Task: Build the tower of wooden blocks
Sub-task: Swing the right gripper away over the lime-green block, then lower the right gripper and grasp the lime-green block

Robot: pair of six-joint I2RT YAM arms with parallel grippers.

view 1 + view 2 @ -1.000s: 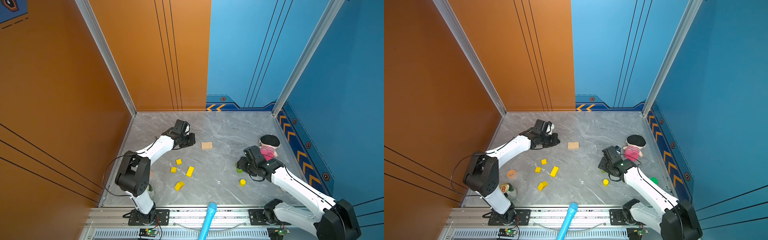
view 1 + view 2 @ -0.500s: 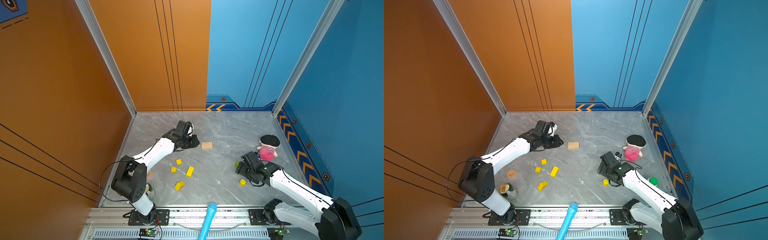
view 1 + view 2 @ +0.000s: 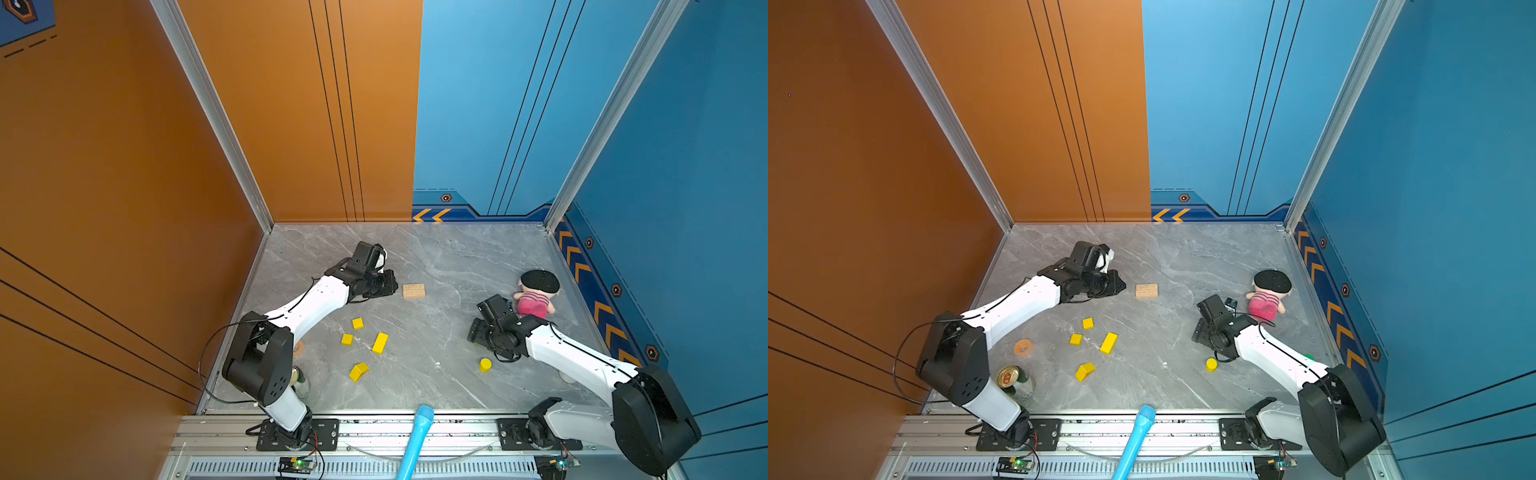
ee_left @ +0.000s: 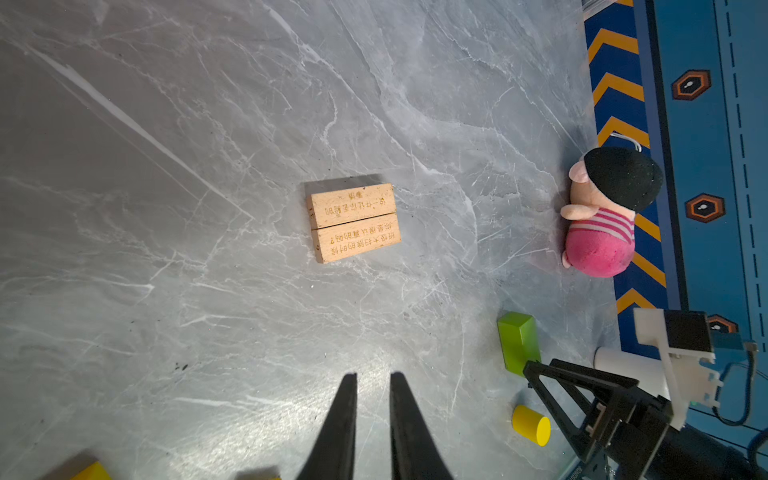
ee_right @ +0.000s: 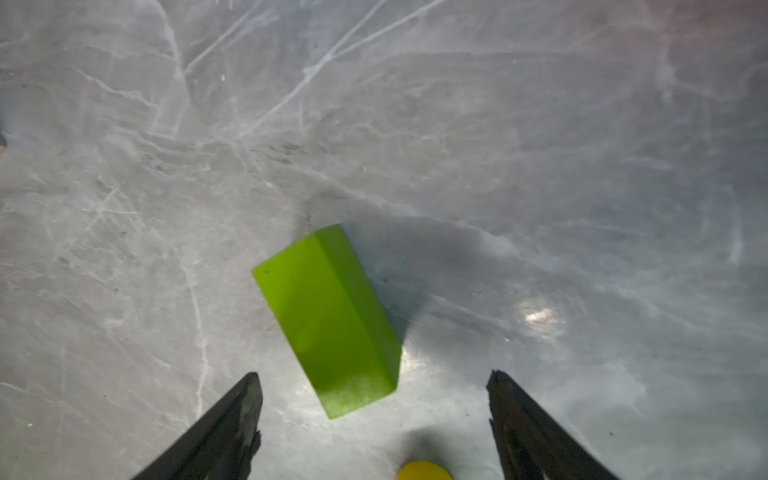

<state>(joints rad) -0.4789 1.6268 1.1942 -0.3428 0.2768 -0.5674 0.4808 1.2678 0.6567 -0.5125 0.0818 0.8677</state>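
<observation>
- At the left, the left gripper (image 4: 373,376) hovers with jaws barely parted, empty.
- Ahead of it, two tan planks (image 4: 355,222) lie side by side, touching.
- Rightward, the green bar (image 5: 328,320) lies flat, its near end inside the wide-spread, empty right gripper (image 5: 374,374).

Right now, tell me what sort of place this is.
Probably a staged robot test booth: left arm and right arm mounted on an aluminium rail, a marble-look tabletop boxed in by an orange panel and blue panel, with wood blocks and a plush doll as props.
</observation>
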